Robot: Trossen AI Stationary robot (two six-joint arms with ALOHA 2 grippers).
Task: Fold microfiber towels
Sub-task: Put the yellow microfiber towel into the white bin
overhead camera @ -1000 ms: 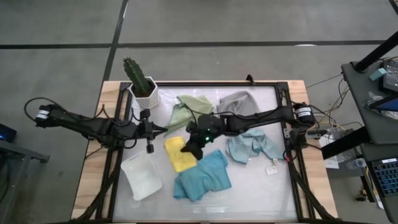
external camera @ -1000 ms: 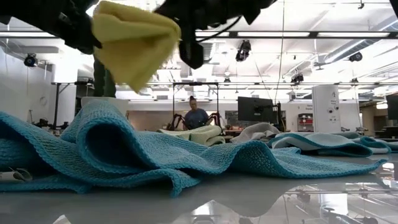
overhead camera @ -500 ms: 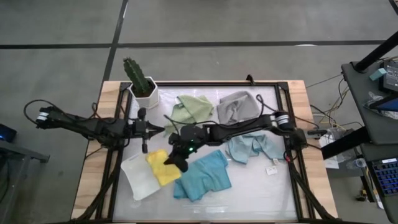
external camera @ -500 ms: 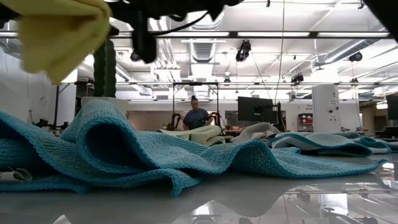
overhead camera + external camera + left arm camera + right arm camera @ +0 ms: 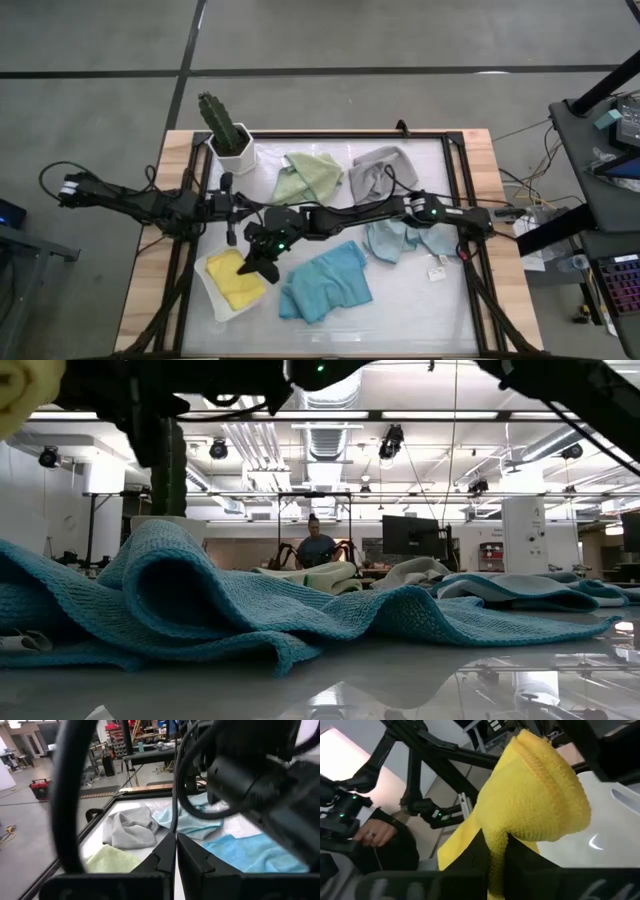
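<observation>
1. High view: the right gripper [image 5: 262,268] carries the folded yellow towel [image 5: 236,281] over the white tray [image 5: 222,298]; green [image 5: 308,175], grey [image 5: 382,171], pale blue [image 5: 404,238] and teal [image 5: 326,284] towels lie unfolded on the bench [image 5: 420,315].
2. Left wrist view: the left gripper [image 5: 175,851] waits nearby, fingers shut, empty.
3. Right wrist view: fingers pinch the yellow towel.

1 towel [image 5: 238,280] held over tray [image 5: 216,297], table's left; 4 towels [image 5: 326,282] spread to its right.

Towels — yellow [image 5: 238,280], teal [image 5: 327,283], pale blue [image 5: 405,238], grey [image 5: 380,170], sage green [image 5: 308,176] — at plain white table [image 5: 215,296].
</observation>
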